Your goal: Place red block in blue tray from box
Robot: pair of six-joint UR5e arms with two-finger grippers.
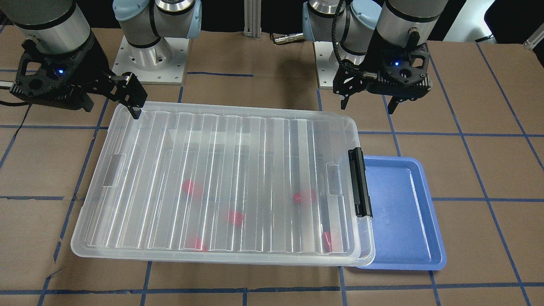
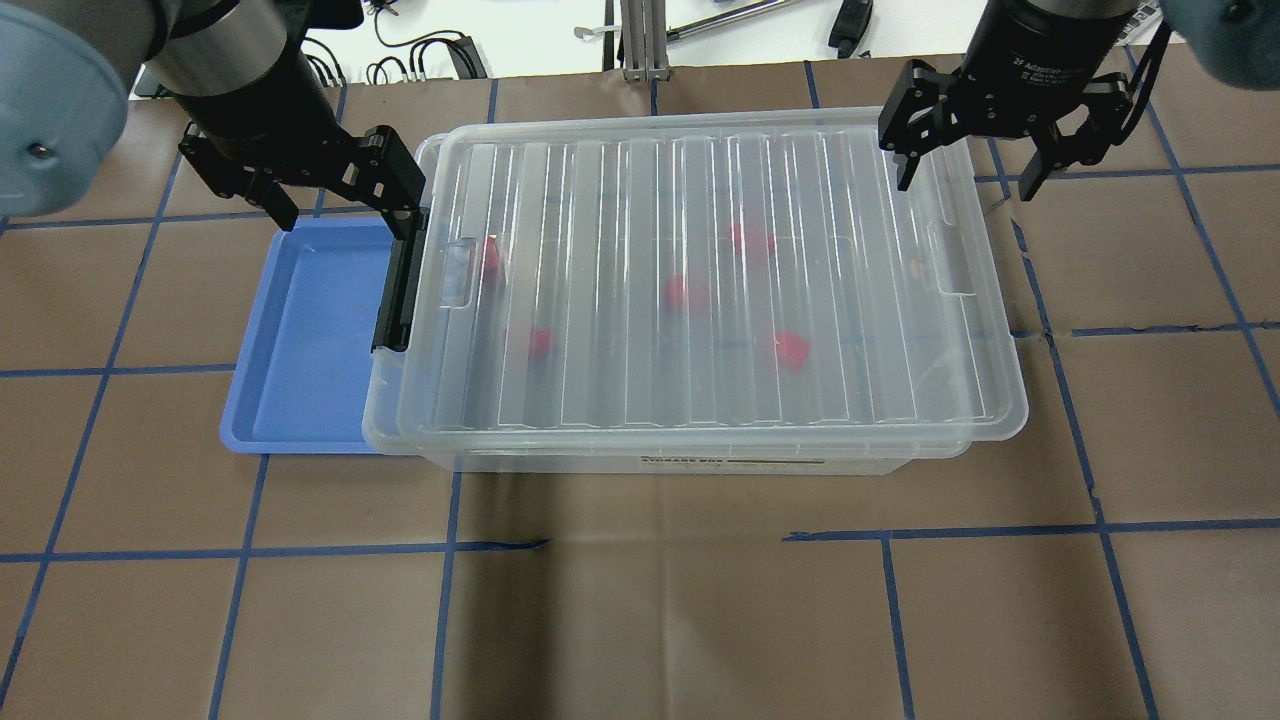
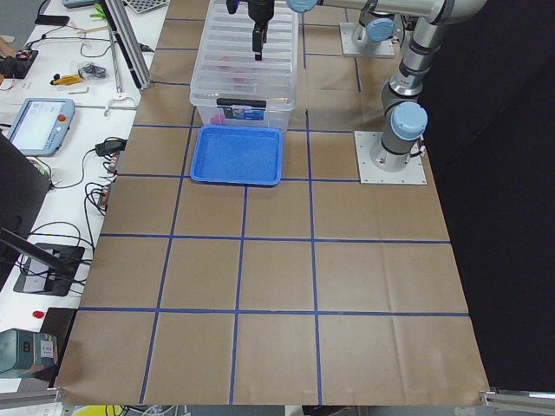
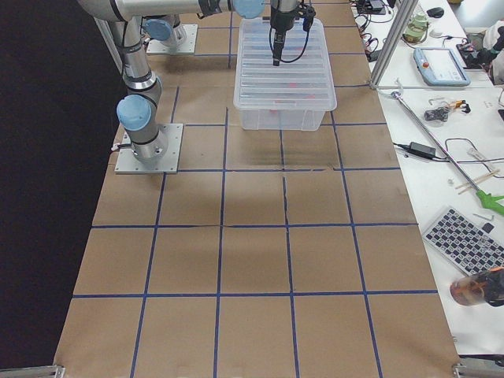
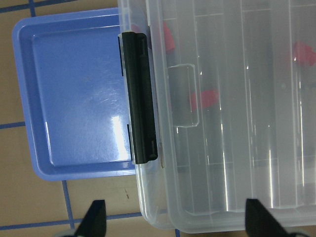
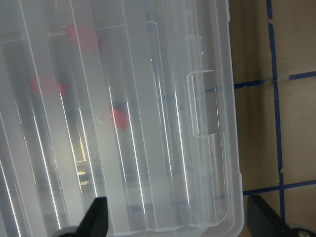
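Note:
The box [image 2: 700, 200] is a clear bin with its ribbed lid on and a black latch [image 2: 395, 290] at its left end. Several red blocks show through the lid, one near the middle [image 2: 680, 292]. The blue tray [image 2: 300, 340] lies beside the latch end, partly under the lid's rim, with nothing in it. My left gripper [image 2: 345, 215] is open above the latch end, and its view looks down on the tray [image 5: 84, 98] and latch [image 5: 139, 98]. My right gripper [image 2: 968, 180] is open above the box's right end [image 6: 212, 98].
Brown paper with blue tape lines [image 2: 640, 600] covers the table around the box. The two arm bases [image 1: 148, 55] stand behind the box. Side benches with tools and cables [image 4: 449, 118] lie beyond the table's edges.

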